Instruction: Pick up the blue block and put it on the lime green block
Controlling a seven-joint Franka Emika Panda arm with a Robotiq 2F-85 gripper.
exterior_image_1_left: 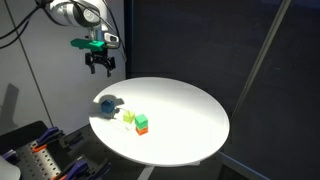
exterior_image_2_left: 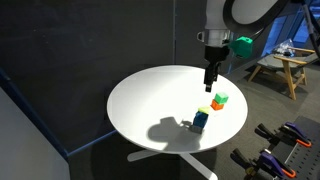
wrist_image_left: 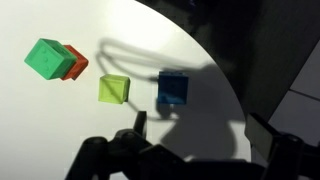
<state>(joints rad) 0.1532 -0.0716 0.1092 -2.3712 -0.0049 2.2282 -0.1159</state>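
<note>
Nearest the lens, along the bottom edge of the wrist view, the gripper [wrist_image_left: 190, 160] holds its dark fingers spread wide with nothing between them. It hangs above a round white table [wrist_image_left: 60, 120] set against dark wall panels [exterior_image_1_left: 270, 60]. The blue block [wrist_image_left: 172, 88], a small dark cube, rests flat at mid-frame, with the lime green block [wrist_image_left: 113, 89] just left of it across a narrow gap. At upper left a bright green cube [wrist_image_left: 45, 57] sits on an orange cube [wrist_image_left: 78, 66].

Clear above blue block [wrist_image_left: 172, 89], lime green block [wrist_image_left: 113, 89] close beside (narrow gap)
</note>
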